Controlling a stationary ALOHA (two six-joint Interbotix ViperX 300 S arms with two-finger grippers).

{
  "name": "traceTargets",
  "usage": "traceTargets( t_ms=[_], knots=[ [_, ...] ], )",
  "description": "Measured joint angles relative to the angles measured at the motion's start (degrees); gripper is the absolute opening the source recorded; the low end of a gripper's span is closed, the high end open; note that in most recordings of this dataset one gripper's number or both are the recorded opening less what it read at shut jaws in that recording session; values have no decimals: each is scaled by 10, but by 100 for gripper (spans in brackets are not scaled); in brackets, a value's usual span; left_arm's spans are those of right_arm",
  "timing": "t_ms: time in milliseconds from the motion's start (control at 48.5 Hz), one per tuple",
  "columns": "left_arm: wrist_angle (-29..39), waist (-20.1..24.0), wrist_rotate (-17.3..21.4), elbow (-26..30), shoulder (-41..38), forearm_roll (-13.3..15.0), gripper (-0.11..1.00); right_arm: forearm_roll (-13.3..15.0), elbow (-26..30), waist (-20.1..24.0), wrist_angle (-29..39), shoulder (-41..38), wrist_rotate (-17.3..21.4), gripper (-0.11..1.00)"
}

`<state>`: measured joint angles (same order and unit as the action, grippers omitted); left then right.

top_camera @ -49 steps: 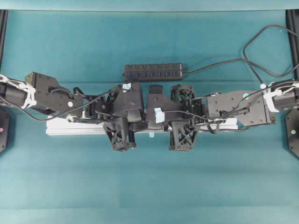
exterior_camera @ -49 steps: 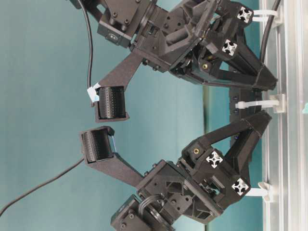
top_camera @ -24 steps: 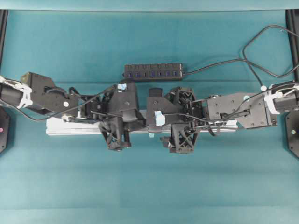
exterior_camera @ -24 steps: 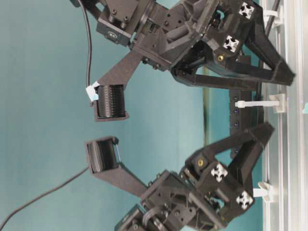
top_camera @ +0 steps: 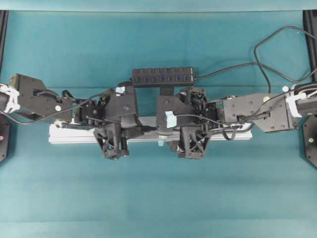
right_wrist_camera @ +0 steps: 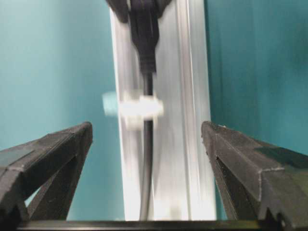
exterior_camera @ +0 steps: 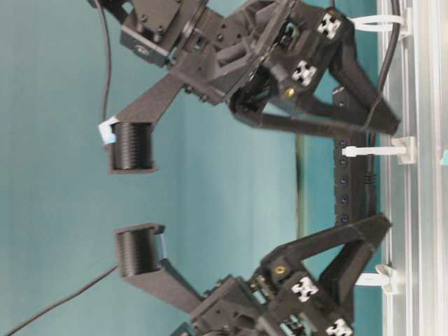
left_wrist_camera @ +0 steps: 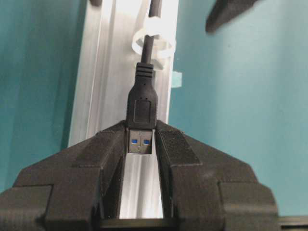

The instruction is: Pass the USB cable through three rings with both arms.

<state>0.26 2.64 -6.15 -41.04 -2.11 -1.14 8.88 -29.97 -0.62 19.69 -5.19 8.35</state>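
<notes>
Along the silver rail [left_wrist_camera: 103, 86], the USB cable [left_wrist_camera: 143, 98] runs lengthwise: in the left wrist view its black plug sits between the 2 fingers [left_wrist_camera: 98, 159] of the left hand [left_wrist_camera: 142, 147], which pinch the metal tip with its blue insert showing, while the cord behind the plug passes through 1 translucent-white ring [left_wrist_camera: 153, 42]. In the right wrist view the same cable [right_wrist_camera: 146, 144] threads a blurred white ring [right_wrist_camera: 139, 109] and lies on the rail [right_wrist_camera: 180, 144], with the right hand [right_wrist_camera: 147, 139] spread wide on either side, touching neither cable nor rail. From the table-level view, 3 rings stand along the rail [exterior_camera: 420, 175]: an upper one [exterior_camera: 371, 24] with the cable through it, a middle one [exterior_camera: 378, 150] and a lower one [exterior_camera: 378, 278]. Overhead, the left hand [top_camera: 113, 144] and right hand [top_camera: 192, 144] both hang over the rail [top_camera: 69, 136] on the teal counter [top_camera: 158, 198], with a black multi-port hub [top_camera: 162, 76] just behind them and its cord [top_camera: 233, 69] trailing to the right.
</notes>
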Motion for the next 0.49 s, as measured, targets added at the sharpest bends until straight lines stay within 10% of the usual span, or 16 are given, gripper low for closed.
traceTargets(
  t_ms=[494],
  knots=[
    [19, -4, 0, 0, 43, 0, 23, 3, 28, -6, -24, -18, 0, 69]
  ],
)
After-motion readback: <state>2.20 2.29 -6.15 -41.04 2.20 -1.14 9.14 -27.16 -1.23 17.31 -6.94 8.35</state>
